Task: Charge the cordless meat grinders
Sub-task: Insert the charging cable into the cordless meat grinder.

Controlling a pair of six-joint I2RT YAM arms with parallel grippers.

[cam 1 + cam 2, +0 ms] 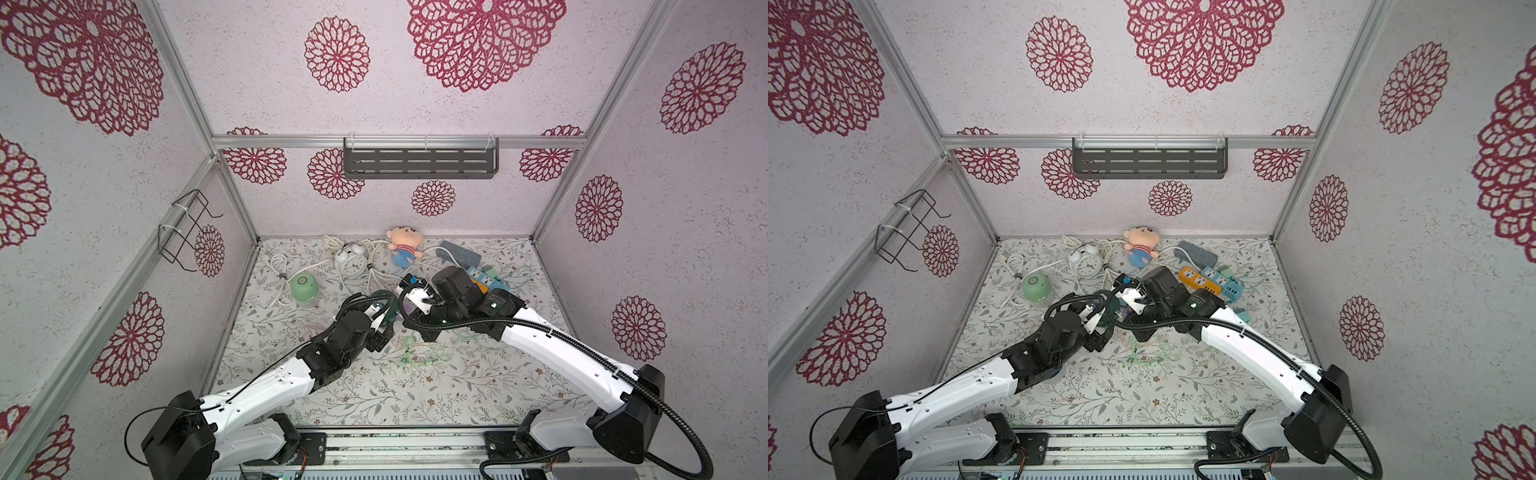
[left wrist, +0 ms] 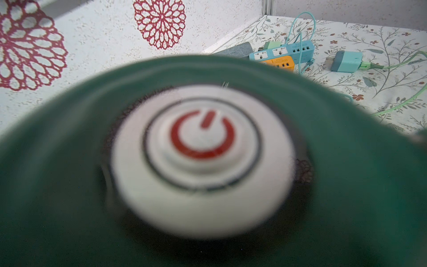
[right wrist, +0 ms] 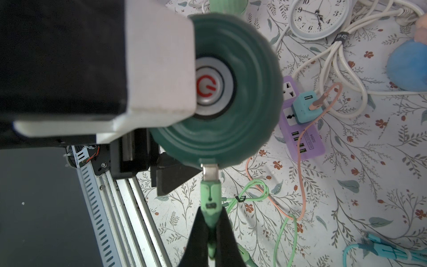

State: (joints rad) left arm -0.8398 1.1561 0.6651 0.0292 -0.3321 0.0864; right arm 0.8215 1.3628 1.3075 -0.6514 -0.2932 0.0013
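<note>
The dark green meat grinder sits between the fingers of my left gripper. Its white power button faces the left wrist camera and fills that view. One black left finger lies against the grinder's rim, and the other is hidden. My right gripper is shut on a light green cable plug. The plug's metal tip meets the grinder's edge. A light green meat grinder stands apart at the left of the mat.
A purple power strip with a teal adapter and a pink cable lies beside the grinder. Orange and blue power strips lie at the right. A white alarm clock, a plush doll and white cords are at the back.
</note>
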